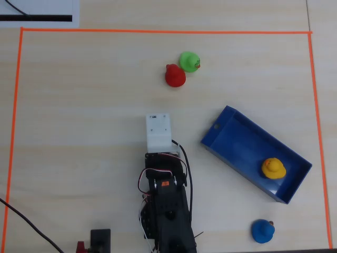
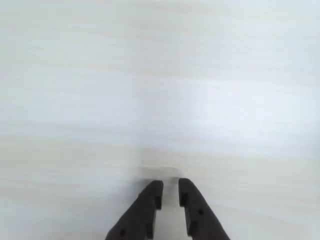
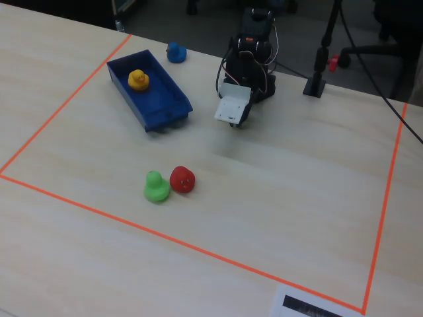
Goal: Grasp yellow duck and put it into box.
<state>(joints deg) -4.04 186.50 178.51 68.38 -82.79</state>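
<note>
The small rounded yellow rubber duck (image 1: 273, 168) sits inside the deep-blue rectangular open-topped box (image 1: 230, 137), down near the short end farthest from the end with the little hole, and it looks upright in the fixed view. By these pictures the job looks finished: duck in, nothing left to carry. Just outside that end of the box, a blue toy duck (image 1: 262, 231) rests on the pale wooden counter (image 1: 79, 132). The black pincer (image 2: 170, 189) hangs over bare counter, well apart from the box, its tips nearly together with only a thin gap, holding nothing. Far off, the red duck (image 1: 175, 76) and green duck (image 1: 189, 61) sit touching.
</note>
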